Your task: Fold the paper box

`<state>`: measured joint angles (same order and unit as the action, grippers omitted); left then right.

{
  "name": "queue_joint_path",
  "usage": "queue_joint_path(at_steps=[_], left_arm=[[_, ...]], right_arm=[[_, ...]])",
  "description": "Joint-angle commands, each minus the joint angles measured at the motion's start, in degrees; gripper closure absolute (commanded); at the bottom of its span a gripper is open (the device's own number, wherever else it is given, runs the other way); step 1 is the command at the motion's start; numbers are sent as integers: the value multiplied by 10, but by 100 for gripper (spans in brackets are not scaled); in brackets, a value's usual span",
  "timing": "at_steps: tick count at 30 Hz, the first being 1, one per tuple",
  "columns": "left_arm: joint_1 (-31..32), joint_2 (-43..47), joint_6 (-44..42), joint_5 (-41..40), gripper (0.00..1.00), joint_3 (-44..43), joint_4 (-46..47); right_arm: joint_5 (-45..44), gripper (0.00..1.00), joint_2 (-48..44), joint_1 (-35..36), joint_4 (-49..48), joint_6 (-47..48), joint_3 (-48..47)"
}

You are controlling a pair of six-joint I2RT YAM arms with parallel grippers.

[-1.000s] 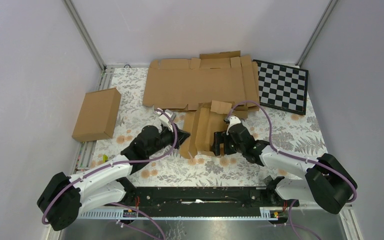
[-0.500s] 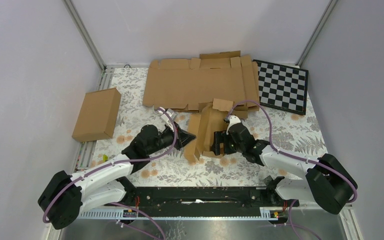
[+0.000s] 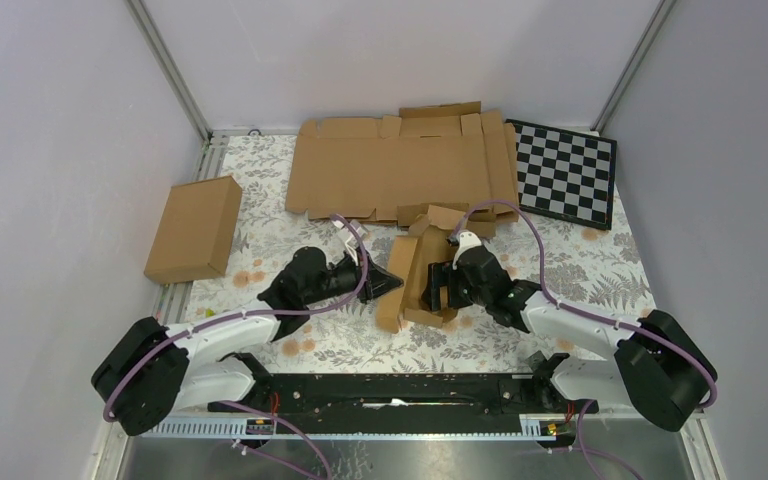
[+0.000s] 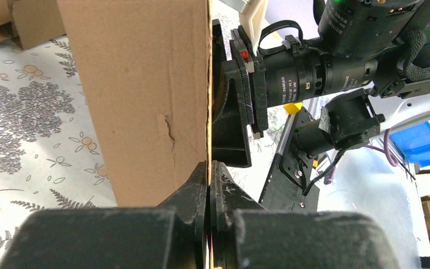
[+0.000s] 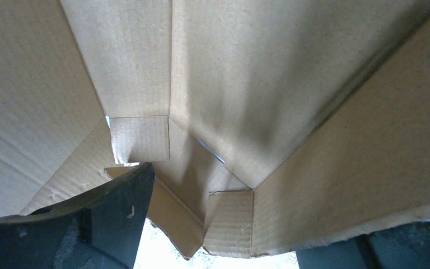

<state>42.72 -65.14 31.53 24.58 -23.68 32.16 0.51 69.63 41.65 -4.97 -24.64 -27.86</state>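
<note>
**A:** Where is the paper box?

**B:** The paper box (image 3: 415, 278) is in the middle of the top view, on the flower-patterned table (image 3: 580, 275), between the two arms. It lies just below the stack of flat cardboard sheets (image 3: 400, 165). It is half folded: its side walls stand up, and a tabbed flap (image 3: 445, 216) at its upper end touches the sheets.

**A:** And the left claw?

**B:** The left gripper (image 3: 395, 283) reaches in from the left of the frame with its jaws pressed together. In its wrist view the fingers (image 4: 193, 188) meet the outer face of the box's wall right at that wall's right-hand edge. The wall fills the upper left of that view. I cannot tell whether any card is pinched between them.

**A:** The right one?

**B:** The right gripper (image 3: 440, 287) comes in from the right, and its jaws are spread wide. Its wrist view looks into the box's inner corner, where folded tabs meet. One dark finger (image 5: 112, 218) is at the lower left and the other is in the lower right corner.

**A:** Anything else?

**B:** A closed brown carton (image 3: 195, 228) lies at the left, well apart from the box. A checkerboard (image 3: 565, 172) lies at the upper right, beside the sheets.
</note>
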Motion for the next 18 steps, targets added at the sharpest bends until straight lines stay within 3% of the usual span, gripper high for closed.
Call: queue_joint_path(at_steps=[1,10,14,18], left_arm=[[9,-16,-9,54,100,-13,41],[11,-3,-1,41,100,8,57],[11,-2,-3,37,100,14,62],[11,-2,-4,37,100,14,57]], right_arm=[[20,12,-17,6,-11,5,6],[76,16,-36,6,-11,5,25],[98,3,-63,7,-6,7,37],[127,0,-77,7,-7,9,45]])
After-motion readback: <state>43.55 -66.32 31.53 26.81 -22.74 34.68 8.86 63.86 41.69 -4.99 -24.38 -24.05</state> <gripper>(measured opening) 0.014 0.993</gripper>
